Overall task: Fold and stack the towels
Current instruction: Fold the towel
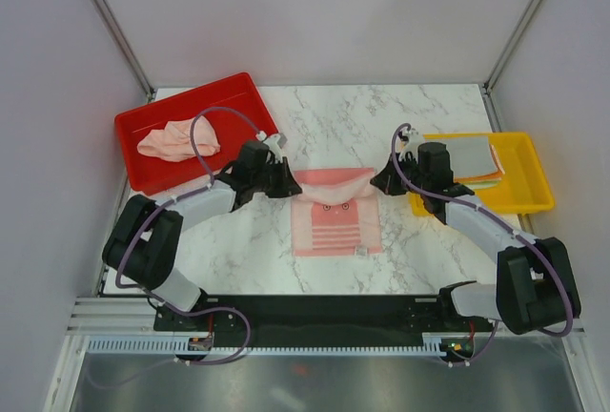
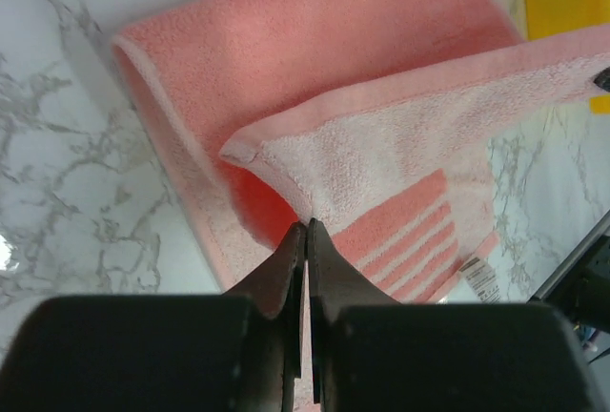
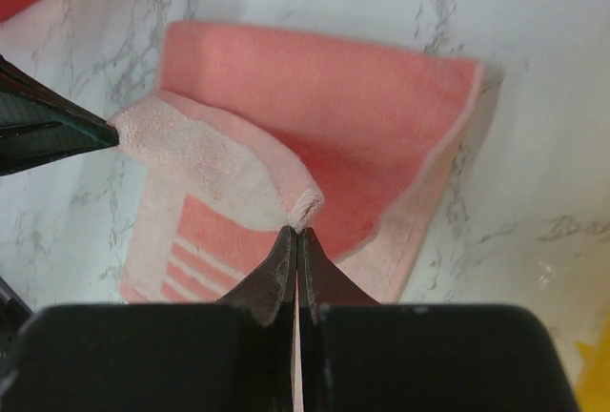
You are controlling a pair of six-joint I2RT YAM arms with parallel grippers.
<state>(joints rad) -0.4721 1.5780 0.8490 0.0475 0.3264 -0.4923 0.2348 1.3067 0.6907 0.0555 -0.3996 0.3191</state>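
Top external view: we see the pink bunny towel point(image 1: 329, 226) lying centrally on the marble table point(image 1: 381, 126), its far edge lifted; left gripper point(image 1: 290, 186) and right gripper point(image 1: 379, 183) each pinch one far corner.

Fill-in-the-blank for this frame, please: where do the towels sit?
The peach towel lies in the red tray, on the robot's ____ side.
The grey cloth lies topmost in the yellow tray, on the robot's ____ side.
The striped towel, pinched by the left gripper and right gripper, lies between the two ____.
Missing: left; right; trays.
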